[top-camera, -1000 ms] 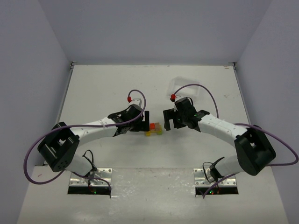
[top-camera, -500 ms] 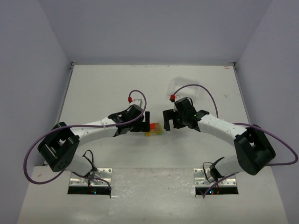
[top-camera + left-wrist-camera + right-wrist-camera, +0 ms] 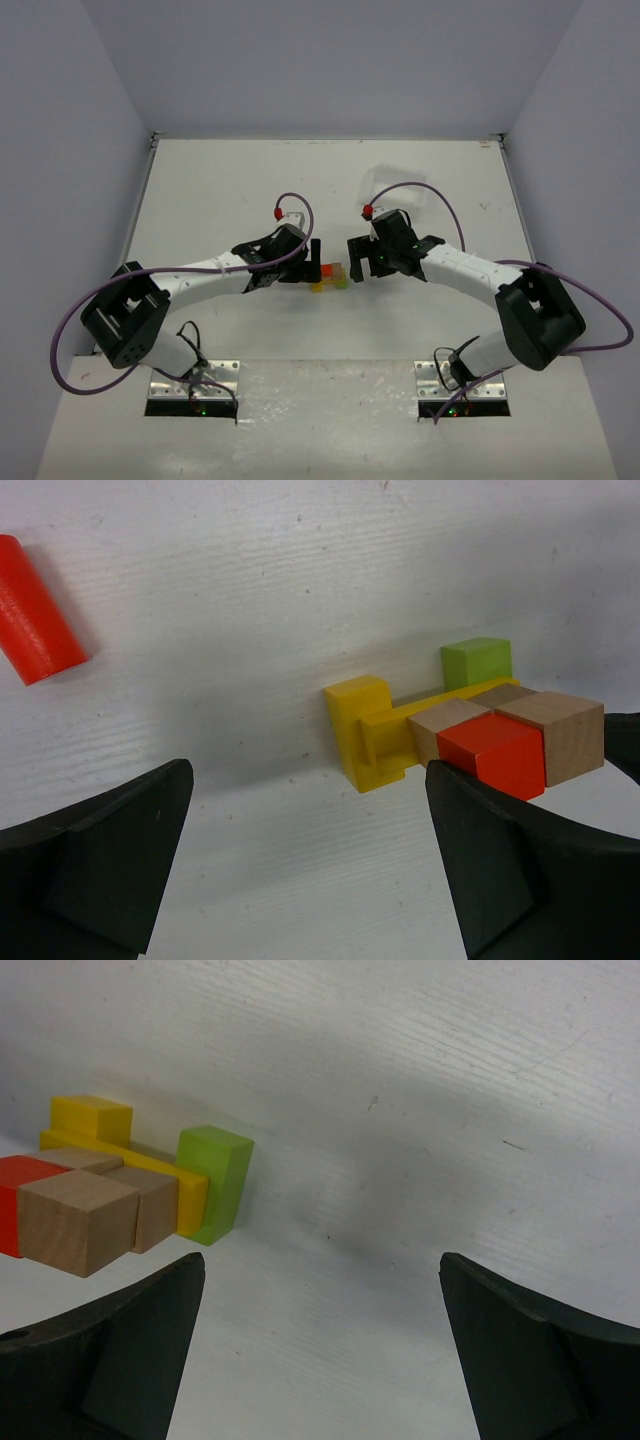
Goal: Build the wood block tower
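The wood block tower [image 3: 331, 277] stands low on the table between my two grippers. In the left wrist view a yellow block [image 3: 365, 730] and a green block [image 3: 477, 662] form its base. A red cube [image 3: 495, 755] and plain brown cubes [image 3: 560, 730] rest on them. The right wrist view shows the green block [image 3: 215, 1180], the yellow block [image 3: 92, 1118] and a brown cube [image 3: 70, 1220]. My left gripper [image 3: 312, 265] is open and empty, just left of the tower, its right finger [image 3: 500, 870] close to the red cube. My right gripper [image 3: 358, 260] is open and empty, just right of it.
A red cylinder [image 3: 35, 610] lies on the table to the left in the left wrist view. A clear plastic tray [image 3: 400, 185] sits behind the right arm. Walls close the table on the left, right and far sides.
My right gripper has shifted slightly left, toward the tower. The left arm and the blocks have not visibly moved.
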You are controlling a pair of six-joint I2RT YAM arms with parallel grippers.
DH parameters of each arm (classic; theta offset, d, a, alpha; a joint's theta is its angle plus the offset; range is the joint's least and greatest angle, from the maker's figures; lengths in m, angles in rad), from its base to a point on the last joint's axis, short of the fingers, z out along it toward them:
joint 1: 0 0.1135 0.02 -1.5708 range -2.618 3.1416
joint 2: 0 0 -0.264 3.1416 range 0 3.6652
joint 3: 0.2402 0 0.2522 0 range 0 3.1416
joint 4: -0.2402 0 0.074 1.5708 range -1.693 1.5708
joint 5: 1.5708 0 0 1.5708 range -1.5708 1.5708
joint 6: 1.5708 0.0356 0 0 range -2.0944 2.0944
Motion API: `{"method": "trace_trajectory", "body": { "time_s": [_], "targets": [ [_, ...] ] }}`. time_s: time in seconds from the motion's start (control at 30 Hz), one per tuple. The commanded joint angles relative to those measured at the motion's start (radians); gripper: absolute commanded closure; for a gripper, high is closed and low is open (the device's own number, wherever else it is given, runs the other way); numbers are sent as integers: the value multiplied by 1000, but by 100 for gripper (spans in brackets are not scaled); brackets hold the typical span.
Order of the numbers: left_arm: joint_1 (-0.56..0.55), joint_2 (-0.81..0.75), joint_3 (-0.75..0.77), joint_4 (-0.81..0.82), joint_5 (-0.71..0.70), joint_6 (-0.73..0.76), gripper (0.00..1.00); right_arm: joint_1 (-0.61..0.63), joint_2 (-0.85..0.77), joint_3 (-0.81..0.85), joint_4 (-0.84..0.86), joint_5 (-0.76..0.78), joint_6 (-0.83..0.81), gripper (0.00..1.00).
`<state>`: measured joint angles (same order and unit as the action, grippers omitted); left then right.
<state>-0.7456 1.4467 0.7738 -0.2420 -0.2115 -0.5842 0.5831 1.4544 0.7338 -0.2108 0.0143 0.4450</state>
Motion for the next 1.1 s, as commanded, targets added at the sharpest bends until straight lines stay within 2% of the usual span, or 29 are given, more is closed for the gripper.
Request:
{"method": "trace_trajectory", "body": {
  "time_s": [0.0,1.07],
  "targets": [
    [-11,-8,28,29,0,1,0,-5,-4,24,29,-7,-8,1],
    [-12,-2,35,35,0,9,0,-4,4,24,30,5,-2,1]
  ]
}}
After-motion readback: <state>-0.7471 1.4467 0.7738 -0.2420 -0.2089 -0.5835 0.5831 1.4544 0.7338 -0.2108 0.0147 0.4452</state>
